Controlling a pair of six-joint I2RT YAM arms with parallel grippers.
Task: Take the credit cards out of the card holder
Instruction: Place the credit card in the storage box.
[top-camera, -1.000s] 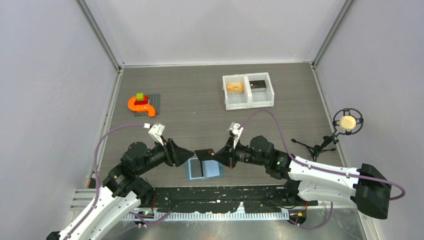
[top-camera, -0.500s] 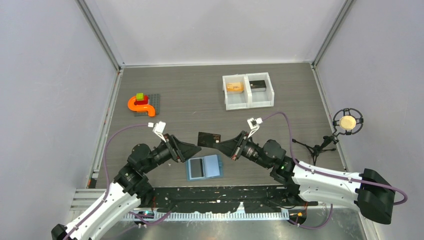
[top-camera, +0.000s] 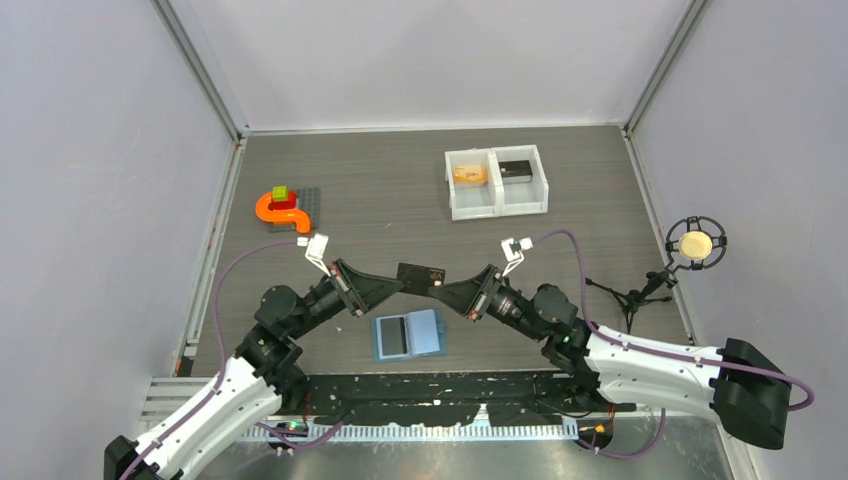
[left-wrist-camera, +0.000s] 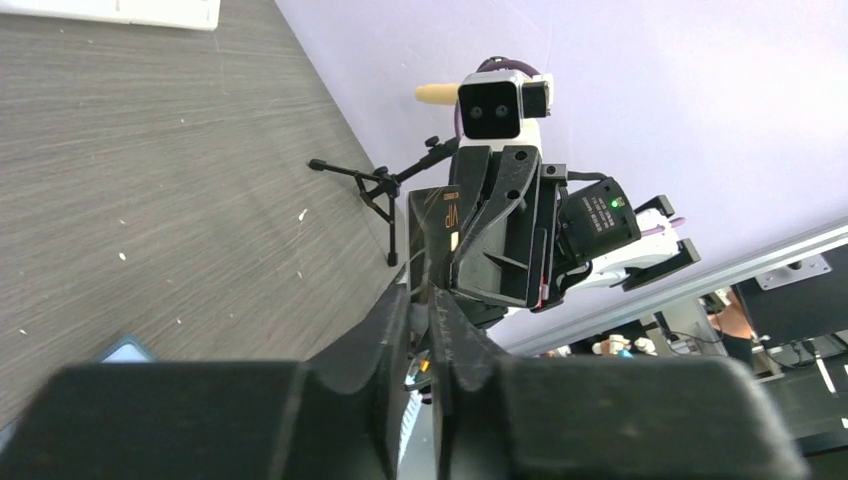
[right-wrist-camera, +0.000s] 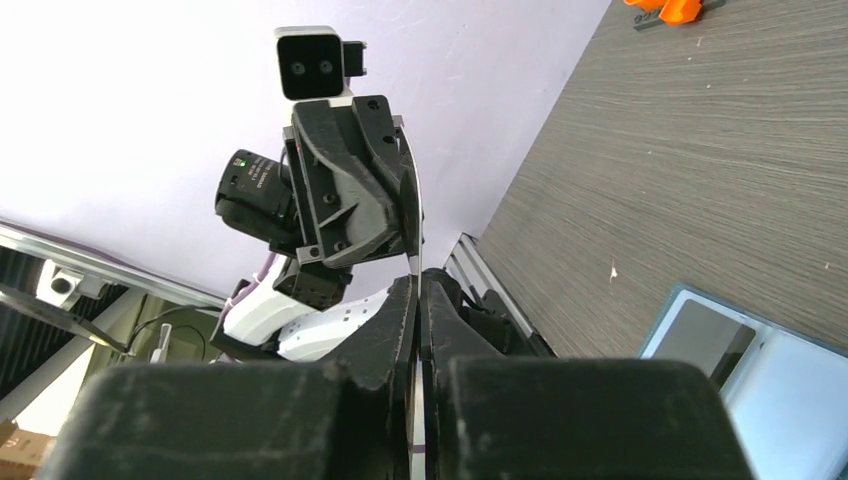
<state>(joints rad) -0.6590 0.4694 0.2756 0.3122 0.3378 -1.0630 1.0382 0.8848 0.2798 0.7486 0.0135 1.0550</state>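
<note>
A dark credit card (top-camera: 420, 273) marked VIP hangs above the table between both grippers. My right gripper (top-camera: 444, 288) is shut on its right end; in the right wrist view the card (right-wrist-camera: 416, 240) shows edge-on between the fingers of that gripper (right-wrist-camera: 418, 285). My left gripper (top-camera: 398, 284) has closed to a narrow slit on the card's left end. In the left wrist view the card (left-wrist-camera: 432, 215) runs down into that gripper (left-wrist-camera: 421, 300). The light-blue card holder (top-camera: 425, 332) lies open on the table below, a dark card (top-camera: 392, 336) in its left pocket.
A white two-compartment tray (top-camera: 497, 205) stands at the back, with an orange-yellow item (top-camera: 469, 174) and a black item (top-camera: 515, 169) inside. An orange curved toy (top-camera: 280, 208) sits at back left. A microphone on a small tripod (top-camera: 695, 245) stands at right.
The right gripper lifted the dark card up and away from the card holder. The left gripper moved up to the card's free end and closed on it.
</note>
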